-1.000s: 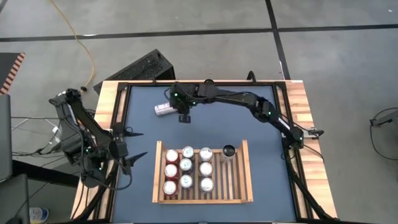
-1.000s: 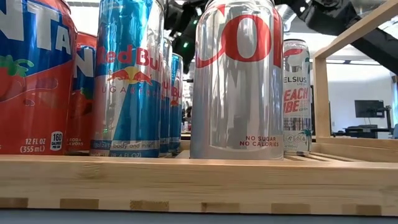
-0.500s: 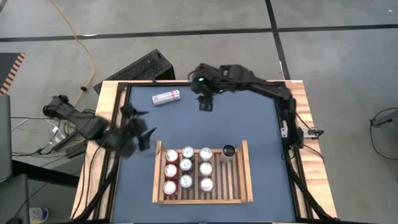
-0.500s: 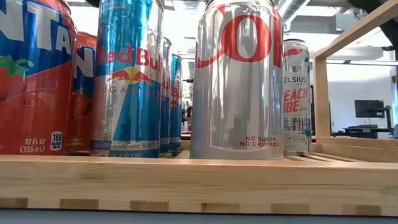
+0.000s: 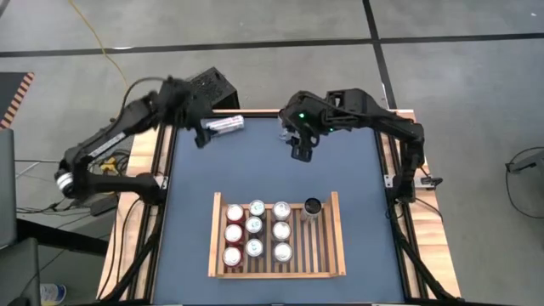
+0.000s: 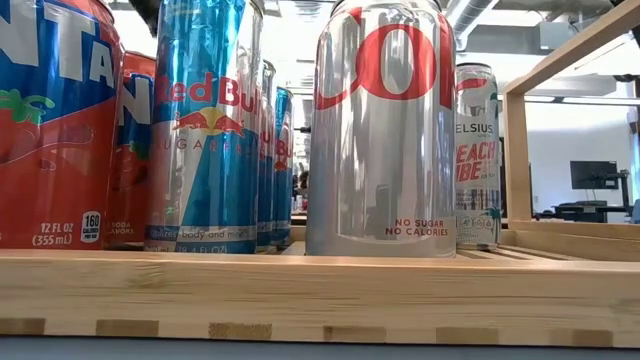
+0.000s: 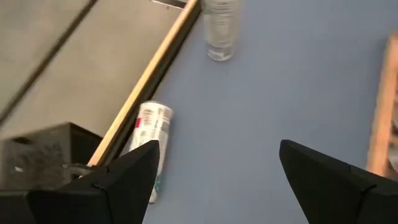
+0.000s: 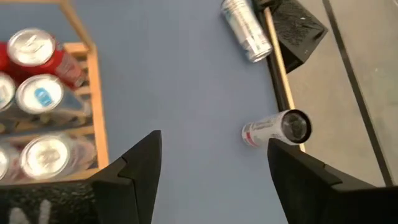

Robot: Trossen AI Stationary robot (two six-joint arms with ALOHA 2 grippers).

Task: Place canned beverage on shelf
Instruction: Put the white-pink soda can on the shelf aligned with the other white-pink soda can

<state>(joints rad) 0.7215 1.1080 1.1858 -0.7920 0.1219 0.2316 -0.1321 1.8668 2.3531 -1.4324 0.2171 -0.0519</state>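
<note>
High view shows the can lying on its side by the counter's far edge, well apart from the shelf, so the wide-open left gripper could bump it and roll it off.

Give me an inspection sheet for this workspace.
Surface: blue tabletop, wood-edged, mostly bare.
Job's things: shelf holds ten upright cans, right side free; one loose can lies on its side near the far left edge, another stands upright near the middle of the far edge.
Clutter: nothing seen.
Grippers: left gripper near the lying can, jaws open; right gripper over the far middle, jaws open.
Cables: yellow cable on the floor beyond the table.
Surroundings: black box off the far left corner.
</note>
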